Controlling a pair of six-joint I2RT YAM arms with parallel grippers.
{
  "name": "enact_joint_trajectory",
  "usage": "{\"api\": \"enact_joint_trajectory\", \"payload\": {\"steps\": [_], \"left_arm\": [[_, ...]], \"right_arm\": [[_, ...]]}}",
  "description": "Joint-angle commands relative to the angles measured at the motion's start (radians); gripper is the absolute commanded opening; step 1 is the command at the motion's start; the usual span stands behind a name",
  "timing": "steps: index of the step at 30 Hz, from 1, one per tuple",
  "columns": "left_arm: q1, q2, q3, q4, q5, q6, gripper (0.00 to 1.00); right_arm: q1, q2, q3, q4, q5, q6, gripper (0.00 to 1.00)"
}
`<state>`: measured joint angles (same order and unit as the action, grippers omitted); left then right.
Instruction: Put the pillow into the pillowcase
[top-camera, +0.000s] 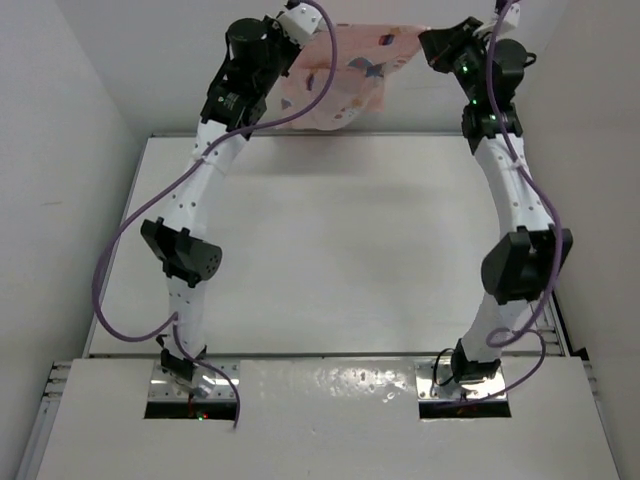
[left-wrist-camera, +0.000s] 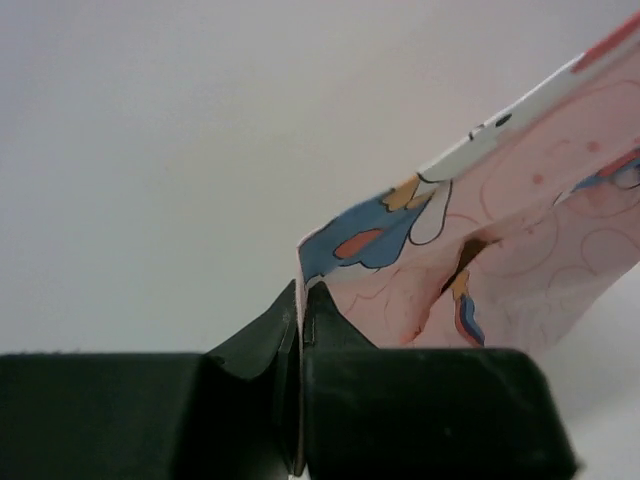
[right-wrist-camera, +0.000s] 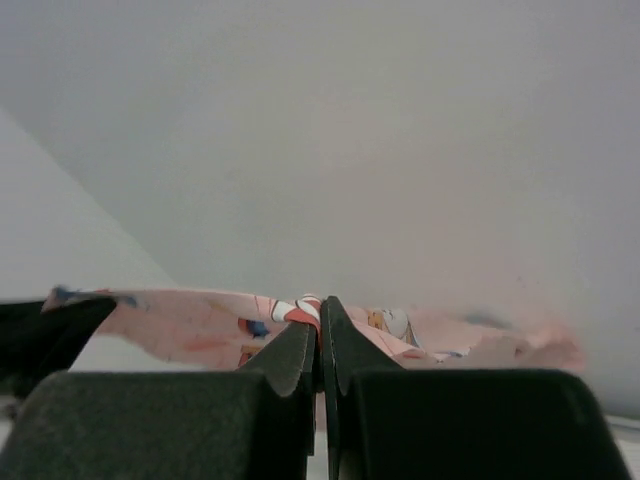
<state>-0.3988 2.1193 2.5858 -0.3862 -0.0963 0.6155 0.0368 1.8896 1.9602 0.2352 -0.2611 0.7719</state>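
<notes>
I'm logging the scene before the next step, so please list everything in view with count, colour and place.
pillowcase: one, light pink with blue-and-white cartoon print, held up over the table's far edge between the two grippers
pillow: none visible in any view
table: one, white, beneath both arms
cables: two, purple, one looping along each arm
arms: two, white with black joints, reaching from the near edge to the far edge
left gripper: one, black fingers shut on a pillowcase edge, far side, just left of centre
right gripper: one, black fingers shut on the pillowcase, far right
</notes>
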Motion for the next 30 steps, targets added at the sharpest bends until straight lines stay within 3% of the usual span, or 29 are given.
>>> {"api": "enact_joint_trajectory", "payload": {"steps": [1, 2, 4, 5, 6, 8, 9, 13, 16, 20, 23, 26, 27, 28, 29, 30], "left_arm": [[0.035, -0.157, -0.129, -0.147, 0.069, 0.05, 0.0], [0.034, -0.185, -0.273, -0.181, 0.07, 0.071, 0.0], [0.035, -0.255, -0.486, -0.288, 0.09, 0.163, 0.0], [0.035, -0.283, -0.56, -0.321, 0.137, 0.234, 0.0], [0.035, -0.312, -0.629, -0.379, 0.157, 0.266, 0.0], [0.032, -0.402, -0.792, -0.487, 0.261, 0.429, 0.0], [0.025, -0.421, -0.818, -0.651, 0.292, 0.493, 0.01], [-0.001, -0.521, -1.08, -0.796, 0.297, 0.566, 0.1], [-0.026, -0.585, -1.275, -0.797, 0.285, 0.549, 0.18], [-0.052, -0.639, -1.449, -0.778, 0.32, 0.514, 0.18], [-0.061, -0.65, -1.486, -0.78, 0.326, 0.497, 0.06], [-0.064, -0.647, -1.452, -0.767, 0.329, 0.458, 0.06], [-0.066, -0.642, -1.431, -0.764, 0.363, 0.445, 0.1], [-0.064, -0.638, -1.413, -0.754, 0.389, 0.419, 0.14], [-0.064, -0.627, -1.371, -0.746, 0.411, 0.397, 0.19], [-0.063, -0.619, -1.356, -0.703, 0.449, 0.333, 0.3]], "right_arm": [[-0.015, -0.249, -0.223, 0.272, -0.197, -0.131, 0.0], [-0.011, -0.294, -0.42, 0.294, -0.245, -0.158, 0.0], [0.017, -0.424, -0.622, 0.358, -0.346, -0.192, 0.0], [0.034, -0.464, -0.815, 0.362, -0.363, -0.245, 0.0], [0.07, -0.504, -0.905, 0.346, -0.375, -0.281, 0.0], [0.122, -0.608, -1.133, 0.288, -0.369, -0.391, 0.0], [0.173, -0.635, -1.194, 0.215, -0.339, -0.423, 0.0], [0.271, -0.756, -1.516, 0.2, -0.256, -0.416, 0.0], [0.353, -0.859, -1.645, 0.161, -0.167, -0.405, 0.0], [0.469, -0.995, -1.715, -0.032, -0.055, -0.442, 0.0], [0.514, -1.084, -1.759, -0.105, -0.001, -0.425, 0.0], [0.569, -1.155, -1.773, -0.184, 0.043, -0.398, 0.0], [0.584, -1.165, -1.778, -0.203, 0.057, -0.387, 0.0], [0.609, -1.176, -1.779, -0.23, 0.092, -0.381, 0.16], [0.618, -1.19, -1.778, -0.275, 0.111, -0.381, 0.38], [0.624, -1.198, -1.761, -0.305, 0.129, -0.369, 0.58]]}}
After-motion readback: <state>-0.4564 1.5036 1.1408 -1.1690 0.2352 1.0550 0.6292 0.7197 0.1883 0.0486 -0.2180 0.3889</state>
